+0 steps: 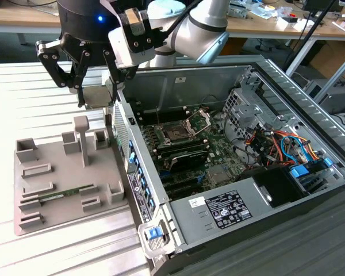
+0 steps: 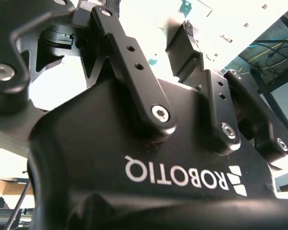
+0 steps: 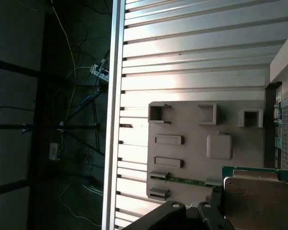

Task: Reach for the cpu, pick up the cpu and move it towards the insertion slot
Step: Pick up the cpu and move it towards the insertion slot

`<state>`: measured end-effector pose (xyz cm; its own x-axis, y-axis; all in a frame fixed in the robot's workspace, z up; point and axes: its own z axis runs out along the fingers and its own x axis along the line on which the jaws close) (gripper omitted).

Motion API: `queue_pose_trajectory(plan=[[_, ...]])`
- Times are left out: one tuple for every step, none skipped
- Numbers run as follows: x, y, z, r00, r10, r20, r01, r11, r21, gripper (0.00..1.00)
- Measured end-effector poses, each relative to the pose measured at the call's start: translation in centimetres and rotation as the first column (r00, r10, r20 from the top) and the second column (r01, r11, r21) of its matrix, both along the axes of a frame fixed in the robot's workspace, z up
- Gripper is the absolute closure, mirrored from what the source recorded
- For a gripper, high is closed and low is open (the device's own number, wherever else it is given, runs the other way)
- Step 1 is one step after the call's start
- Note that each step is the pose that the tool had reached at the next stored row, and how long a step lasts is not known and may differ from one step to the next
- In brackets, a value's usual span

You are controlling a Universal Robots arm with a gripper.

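Being held up over the tray (image 1: 63, 190), the cpu (image 3: 257, 199) is being squeezed by the fingers of the gripper (image 1: 96, 96). It is not yet being brought near the slot (image 1: 175, 133).

You see the gripper (image 1: 96, 98) holding the cpu (image 3: 257, 196) above the fixture tray (image 1: 63, 172), which sits on the slatted table (image 1: 23, 92) at the exterior view's left of the open computer case (image 1: 178, 86). The insertion slot (image 1: 176, 134) lies inside the case, and a memory stick (image 1: 63, 195) lies on the tray.

One cpu (image 3: 257, 196), one insertion slot (image 1: 175, 135), one grey tray (image 1: 57, 156), one memory stick (image 1: 66, 194)
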<state>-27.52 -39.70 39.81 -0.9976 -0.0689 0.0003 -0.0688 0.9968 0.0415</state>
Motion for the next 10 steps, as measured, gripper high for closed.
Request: queue_pose_trajectory(plan=[[0.10,0.00,0.00,1.0000,0.000,0.0000,0.000,1.0000,0.0000,0.45],[0.17,0.00,0.00,1.0000,0.000,-0.0001,0.000,1.0000,0.0000,0.45],[0.25,0.00,0.00,1.0000,0.000,0.0000,0.000,1.0000,0.0000,0.45],[0.35,0.00,0.00,1.0000,0.000,0.0000,0.000,1.0000,0.0000,0.45],[0.53,0.00,0.00,1.0000,0.000,0.0000,0.000,1.0000,0.0000,0.45],[0.60,0.00,0.00,1.0000,0.000,0.0000,0.000,1.0000,0.0001,0.45],[0.67,0.00,0.00,1.0000,0.000,0.0000,0.000,1.0000,0.0001,0.45],[0.75,0.00,0.00,1.0000,0.000,0.0000,0.000,1.0000,0.0000,0.45],[0.83,0.00,0.00,1.0000,0.000,0.0000,0.000,1.0000,0.0000,0.45],[0.94,0.00,0.00,1.0000,0.000,0.0000,0.000,1.0000,0.0000,0.45]])
